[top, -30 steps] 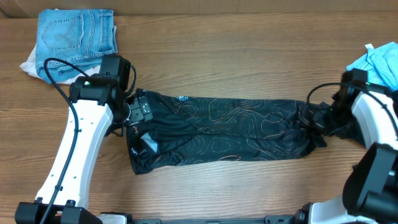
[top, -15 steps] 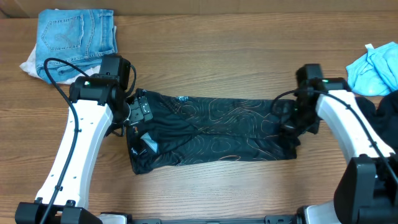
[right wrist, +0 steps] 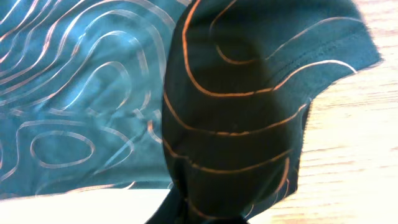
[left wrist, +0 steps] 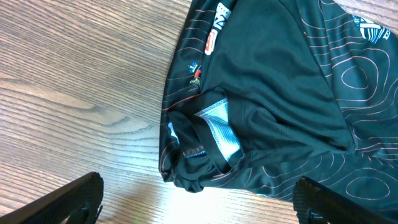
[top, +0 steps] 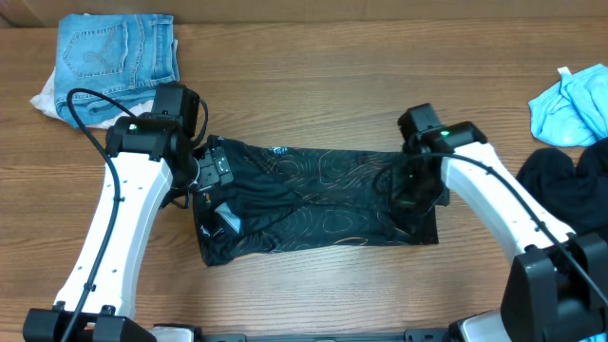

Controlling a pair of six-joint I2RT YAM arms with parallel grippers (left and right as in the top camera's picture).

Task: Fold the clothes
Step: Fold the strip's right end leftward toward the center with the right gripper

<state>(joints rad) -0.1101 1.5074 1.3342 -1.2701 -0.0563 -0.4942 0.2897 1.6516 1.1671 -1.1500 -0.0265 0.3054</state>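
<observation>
jersey (top: 313, 204) lies lengthwise mid-surface (top: 332, 95). right gripper (top: 409, 194) looks pinched narrow on its right end, presumably to carry it over for a fold. Right wrist view shows only bunched fabric, its fingers hidden. left gripper (top: 209, 183) is wide and empty by the collar, which is clear only in its wrist view.

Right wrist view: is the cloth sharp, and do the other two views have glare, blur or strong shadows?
Right wrist view: the jersey is very close, its tan lines sharp, with a washed-out band at the bottom left. Left wrist view: a glare patch on the table below the jersey; the dark fingers look soft. Overhead view: even light, sharp, only faint shadows.
</observation>
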